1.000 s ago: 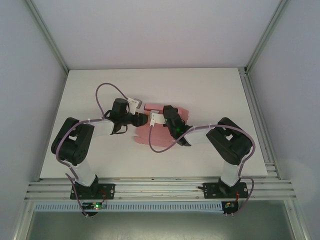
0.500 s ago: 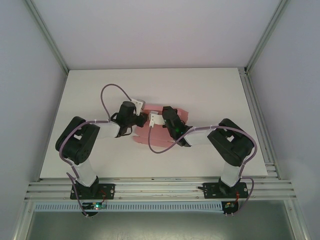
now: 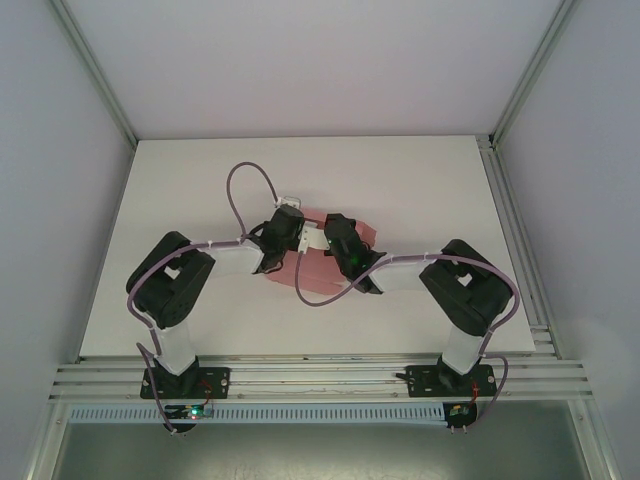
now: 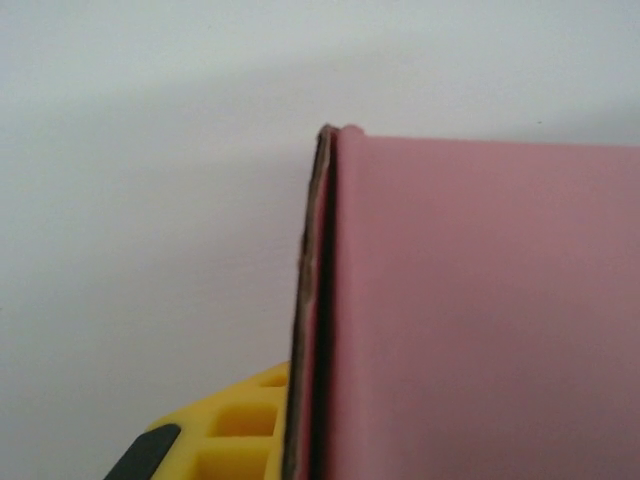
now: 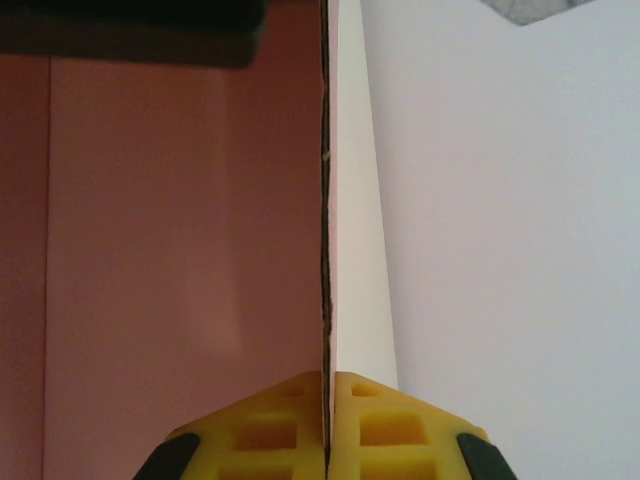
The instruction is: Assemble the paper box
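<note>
The right gripper and left gripper each pinched the paper box — the left's second finger hidden behind card.

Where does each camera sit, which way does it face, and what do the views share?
Top external: above and behind, looking down at the table; both arms, left claw and right claw at the box.
Left wrist: on the left arm, looking along the claw at a box edge; one yellow finger.
Right wrist: on the right arm, likewise; two yellow fingers shut on a box edge.
Shared: the box.
</note>
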You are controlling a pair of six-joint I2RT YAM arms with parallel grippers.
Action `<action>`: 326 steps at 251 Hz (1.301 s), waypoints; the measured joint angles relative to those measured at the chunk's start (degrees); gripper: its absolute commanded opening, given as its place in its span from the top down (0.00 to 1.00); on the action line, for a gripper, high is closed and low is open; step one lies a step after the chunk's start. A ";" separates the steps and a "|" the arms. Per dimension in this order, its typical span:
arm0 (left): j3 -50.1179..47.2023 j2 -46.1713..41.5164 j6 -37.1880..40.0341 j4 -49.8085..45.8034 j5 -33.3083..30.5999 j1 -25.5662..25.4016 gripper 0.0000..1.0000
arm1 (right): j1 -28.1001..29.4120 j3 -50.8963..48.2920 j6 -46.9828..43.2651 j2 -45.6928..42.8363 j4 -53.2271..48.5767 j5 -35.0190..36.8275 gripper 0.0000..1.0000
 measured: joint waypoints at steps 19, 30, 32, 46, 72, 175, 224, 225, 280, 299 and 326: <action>0.20 0.00 -1.81 -1.03 -1.11 -0.31 0.91 | 0.09 0.02 0.24 -0.13 -0.26 -0.50 1.00; 0.76 0.11 -2.82 -2.36 -2.05 -0.55 0.91 | 0.26 0.02 0.39 -0.13 -0.31 -0.50 1.00; 0.90 0.15 -3.06 -2.64 -2.27 -0.59 0.91 | 0.26 0.02 0.44 -0.15 -0.31 -0.50 1.00; 2.34 0.68 -4.48 -4.87 -3.87 -0.92 0.90 | 0.37 0.07 0.68 -0.15 -0.31 -0.55 1.00; 4.28 1.60 -6.71 -8.04 -6.25 -1.27 0.76 | 0.39 0.07 0.81 -0.31 -0.72 -0.76 1.00; 1.66 0.72 -4.92 -4.00 -4.55 -1.22 1.00 | 0.24 0.57 2.75 -1.31 -3.23 -2.21 1.00; 5.38 2.23 -3.67 -6.23 -5.35 -1.25 1.00 | -0.76 0.57 4.59 -2.67 -5.16 -2.71 1.00; 5.51 2.27 -3.67 -6.36 -5.35 -1.25 1.00 | -0.81 0.57 4.63 -2.71 -5.20 -2.71 1.00; 9.57 2.60 -5.44 -13.44 -5.75 -1.57 1.00 | -1.57 0.57 6.73 -3.69 -6.78 -3.69 0.98; 7.82 1.92 -4.37 -11.58 -4.81 -1.60 1.00 | -1.68 1.03 7.56 -3.74 -7.48 -4.26 0.87; 0.00 -1.01 -2.71 -4.44 -2.23 -0.11 1.00 | -2.03 1.36 11.10 -4.52 -10.71 -5.46 0.60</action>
